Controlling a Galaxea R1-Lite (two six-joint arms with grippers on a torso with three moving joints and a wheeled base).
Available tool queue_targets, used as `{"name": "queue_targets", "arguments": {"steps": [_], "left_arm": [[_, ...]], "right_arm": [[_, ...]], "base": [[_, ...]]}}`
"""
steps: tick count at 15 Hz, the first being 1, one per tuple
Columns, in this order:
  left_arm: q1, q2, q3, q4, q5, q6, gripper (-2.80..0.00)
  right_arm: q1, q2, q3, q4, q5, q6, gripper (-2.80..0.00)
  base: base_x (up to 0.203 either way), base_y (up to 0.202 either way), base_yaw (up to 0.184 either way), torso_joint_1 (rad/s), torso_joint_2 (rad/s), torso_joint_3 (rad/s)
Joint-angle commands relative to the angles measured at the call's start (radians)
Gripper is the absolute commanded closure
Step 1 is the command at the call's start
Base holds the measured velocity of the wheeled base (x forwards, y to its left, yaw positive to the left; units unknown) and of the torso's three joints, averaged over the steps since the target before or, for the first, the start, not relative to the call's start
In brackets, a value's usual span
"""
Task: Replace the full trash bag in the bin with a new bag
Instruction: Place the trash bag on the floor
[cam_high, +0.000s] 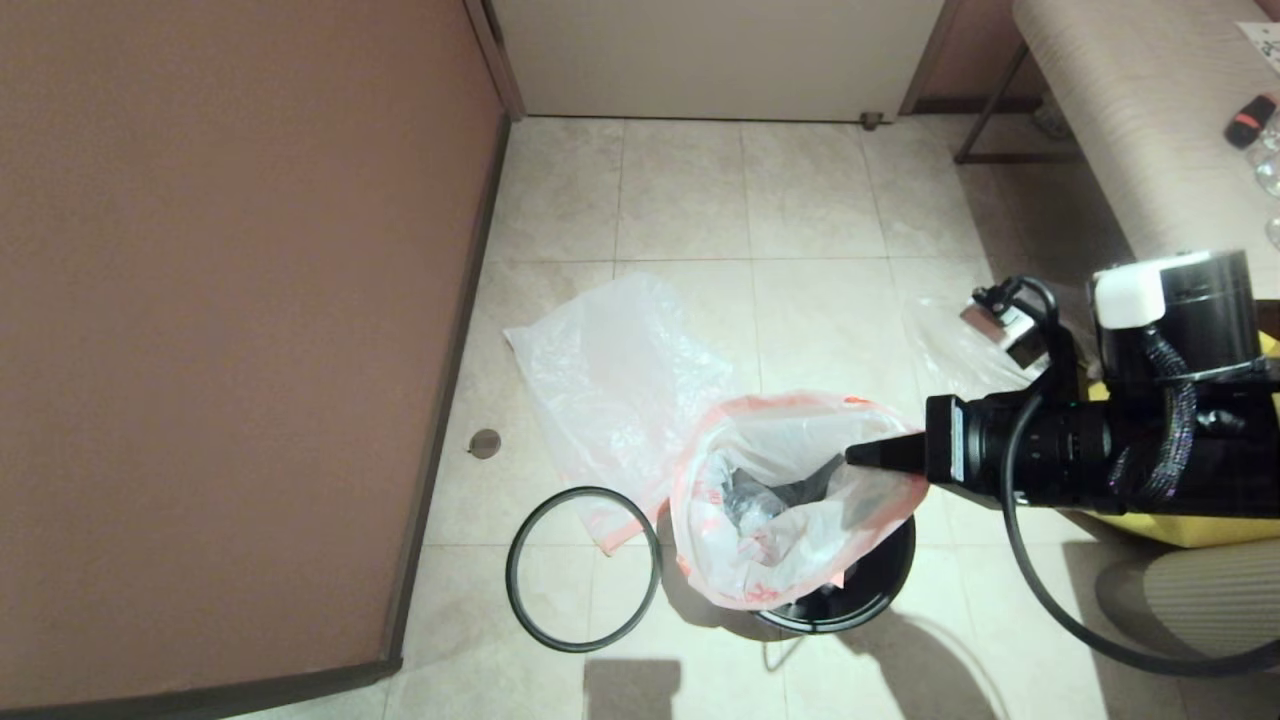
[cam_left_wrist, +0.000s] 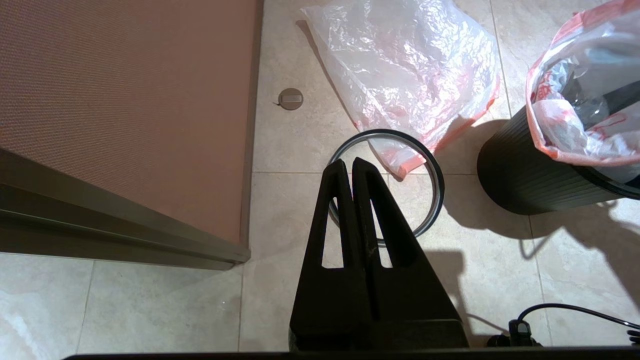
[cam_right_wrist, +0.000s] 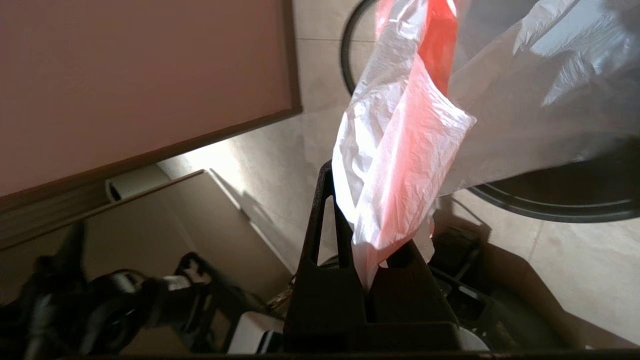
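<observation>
Pink-rimmed film is pinched in my right tool (cam_right_wrist: 372, 267), clamped on the rim of the full trash bag (cam_high: 790, 500), which sits in the bin (cam_high: 860, 580); gripping the band lets me lift without tearing. The black ring (cam_high: 583, 568) lies on the floor, freeing the rim. My left tool (cam_left_wrist: 350, 167) hangs closed above it, beside the new bag (cam_high: 615, 385).

Head overhead; wrists low; all share bin (cam_high: 870, 585).
</observation>
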Motion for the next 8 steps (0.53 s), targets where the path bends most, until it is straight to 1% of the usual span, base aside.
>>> {"name": "queue_targets", "arguments": {"steps": [1, 4, 5, 6, 8], "left_arm": [[0.0, 0.0, 0.0, 0.0, 0.0, -0.001, 0.0], [0.0, 0.0, 0.0, 0.0, 0.0, 0.0, 0.0], [0.0, 0.0, 0.0, 0.0, 0.0, -0.001, 0.0], [0.0, 0.0, 0.0, 0.0, 0.0, -0.001, 0.0], [0.0, 0.0, 0.0, 0.0, 0.0, 0.0, 0.0]], "right_arm": [[0.021, -0.071, -0.08, 0.08, 0.005, 0.004, 0.0], [0.026, -0.144, -0.232, 0.204, 0.009, 0.004, 0.0], [0.015, -0.161, -0.31, 0.256, 0.008, 0.003, 0.0], [-0.006, -0.17, -0.405, 0.307, 0.006, -0.001, 0.0], [-0.092, -0.159, -0.597, 0.393, 0.004, -0.019, 0.0]], "base": [[0.0, 0.0, 0.0, 0.0, 0.0, 0.0], [0.0, 0.0, 0.0, 0.0, 0.0, 0.0], [0.0, 0.0, 0.0, 0.0, 0.0, 0.0], [0.0, 0.0, 0.0, 0.0, 0.0, 0.0], [0.0, 0.0, 0.0, 0.0, 0.0, 0.0]]}}
